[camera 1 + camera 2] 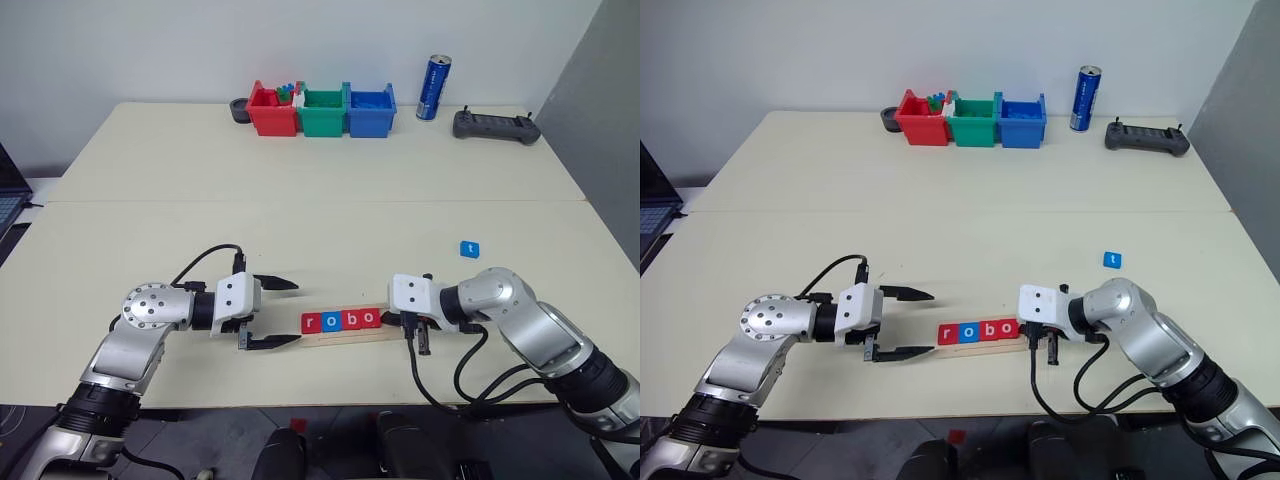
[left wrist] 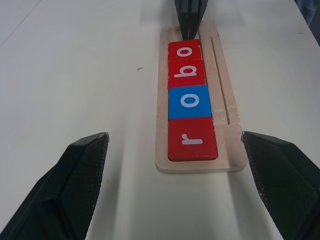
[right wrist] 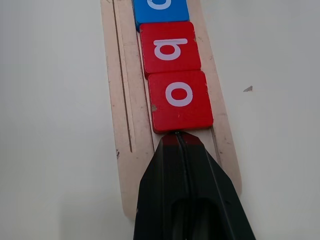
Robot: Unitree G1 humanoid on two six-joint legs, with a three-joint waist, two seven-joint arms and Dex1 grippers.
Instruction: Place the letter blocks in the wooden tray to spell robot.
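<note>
The wooden tray lies near the table's front edge. In it sit several letter blocks in a row: red r, blue o, red b, red o. A blue t block lies flat on the table, further back and to the right of the tray. My left gripper is open just off the tray's left end, level with the r, holding nothing. My right gripper is shut and empty, resting over the tray's right end with its tip touching the edge of the last red o.
Red, green and blue plastic bins stand at the back, with a blue can and a dark controller to their right. A laptop edge shows at the far left.
</note>
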